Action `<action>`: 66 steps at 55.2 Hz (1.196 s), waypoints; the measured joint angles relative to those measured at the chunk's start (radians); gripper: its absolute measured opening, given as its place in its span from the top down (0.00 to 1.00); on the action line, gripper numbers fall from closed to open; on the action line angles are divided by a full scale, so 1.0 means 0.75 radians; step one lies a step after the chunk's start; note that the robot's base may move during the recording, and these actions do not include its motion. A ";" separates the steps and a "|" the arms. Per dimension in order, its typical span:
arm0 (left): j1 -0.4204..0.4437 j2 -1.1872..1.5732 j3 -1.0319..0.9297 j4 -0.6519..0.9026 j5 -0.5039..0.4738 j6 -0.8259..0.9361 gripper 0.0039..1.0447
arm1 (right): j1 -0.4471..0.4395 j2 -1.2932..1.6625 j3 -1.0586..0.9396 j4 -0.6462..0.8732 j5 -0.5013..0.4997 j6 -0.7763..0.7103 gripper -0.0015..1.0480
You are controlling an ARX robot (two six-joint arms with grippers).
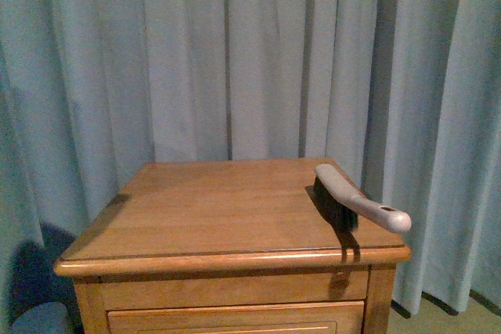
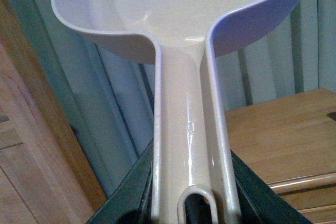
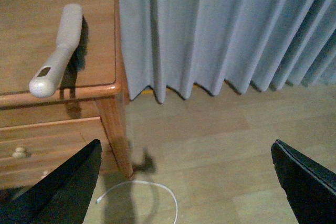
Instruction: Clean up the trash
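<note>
Left gripper (image 2: 191, 203) clamped on the handle of a pale dustpan (image 2: 184, 19), pan raised toward the blue curtain (image 2: 268, 72), near the wooden desk (image 2: 283, 129). Grey-handled brush (image 1: 356, 197) with dark bristles lies along the desk's right edge, its handle end jutting past the front rim. Right gripper (image 3: 181, 182) hangs over the floor (image 3: 226, 124) right of the desk, jaws wide apart, nothing between them. Trash: shows in no view; place and look cannot be told.

No readable text, labels or numbers anywhere.
</note>
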 joint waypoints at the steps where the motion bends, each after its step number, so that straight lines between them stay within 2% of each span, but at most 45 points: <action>1: 0.000 0.000 0.001 0.000 0.000 0.000 0.73 | 0.007 0.055 0.052 -0.018 -0.004 0.016 0.07; 18: 0.001 0.000 0.001 0.000 -0.002 -0.001 0.73 | 0.103 0.613 0.740 -0.290 -0.027 0.148 0.07; 35: 0.001 0.000 0.001 0.000 -0.001 -0.001 0.73 | 0.133 1.051 1.103 -0.564 -0.039 0.306 0.07; 48: 0.001 -0.001 0.001 0.000 -0.001 -0.001 0.73 | 0.156 1.187 1.210 -0.604 -0.046 0.374 0.07; 66: 0.001 0.000 0.001 0.000 -0.001 -0.001 0.73 | 0.214 1.283 1.217 -0.593 -0.043 0.416 0.07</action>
